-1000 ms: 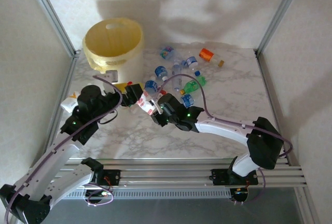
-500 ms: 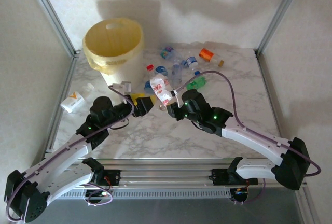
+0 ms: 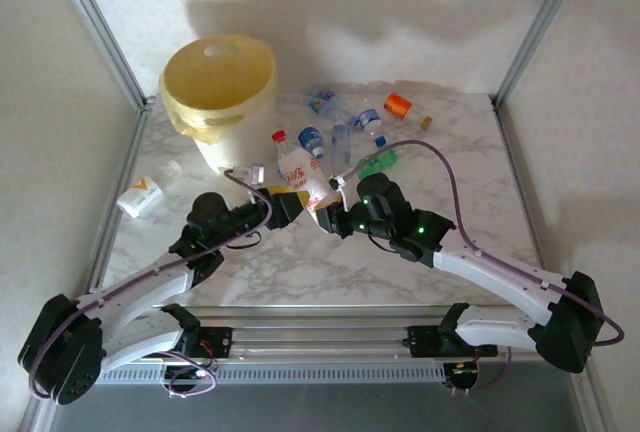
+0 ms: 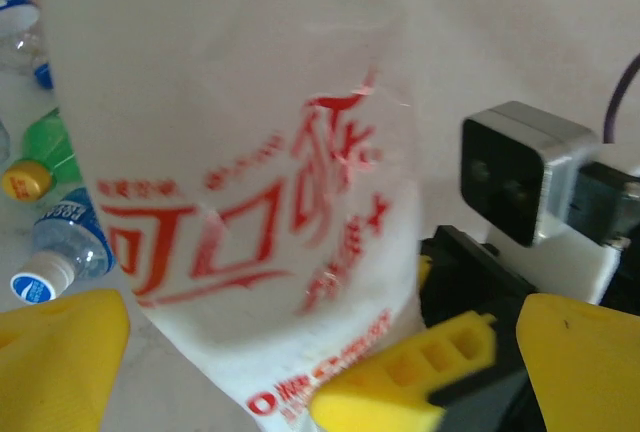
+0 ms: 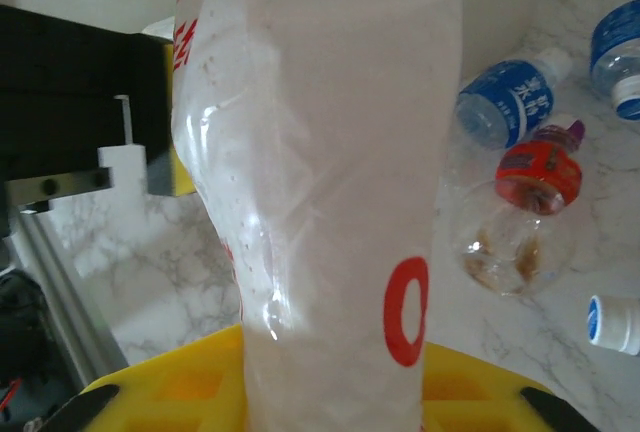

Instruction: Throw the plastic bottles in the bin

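1. Our right hand (image 3: 328, 210) is clamped on the lower end of a clear bottle (image 3: 296, 167) with a red cap and red lettering. It holds the bottle tilted above the middle of the surface (image 3: 300, 262).
2. Our left hand (image 3: 292, 202) stands wide open, with its yellow fingers (image 4: 55, 357) on either side of that bottle's lower end. We cannot tell whether they touch it.
3. The bin (image 3: 245, 117) sits at the far left corner of the surface, just beyond the bottle's cap.
4. The other bottles (image 3: 340, 137) lie near the far edge, with a green bottle (image 3: 377, 162) nearest the right hand.
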Action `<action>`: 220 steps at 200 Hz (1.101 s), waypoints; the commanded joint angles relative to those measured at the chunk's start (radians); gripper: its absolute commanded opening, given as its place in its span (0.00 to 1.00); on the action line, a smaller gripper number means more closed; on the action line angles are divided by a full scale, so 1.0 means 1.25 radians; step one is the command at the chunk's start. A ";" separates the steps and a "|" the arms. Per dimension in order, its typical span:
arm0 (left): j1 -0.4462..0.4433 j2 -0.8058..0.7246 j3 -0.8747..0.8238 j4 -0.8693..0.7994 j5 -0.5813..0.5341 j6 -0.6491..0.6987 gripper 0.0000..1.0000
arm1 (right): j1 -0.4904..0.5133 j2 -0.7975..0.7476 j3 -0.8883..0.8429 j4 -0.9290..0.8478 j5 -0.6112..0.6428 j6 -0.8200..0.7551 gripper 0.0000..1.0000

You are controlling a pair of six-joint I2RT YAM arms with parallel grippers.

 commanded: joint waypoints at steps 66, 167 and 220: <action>0.010 0.062 0.042 0.048 0.008 0.016 0.70 | -0.004 -0.027 -0.031 0.060 -0.153 0.031 0.22; 0.015 0.045 0.078 -0.043 -0.014 0.073 0.32 | -0.007 0.010 -0.029 0.077 -0.191 0.044 0.37; 0.025 0.031 0.118 -0.139 -0.047 0.121 0.26 | -0.008 -0.022 -0.048 0.054 -0.132 0.030 0.88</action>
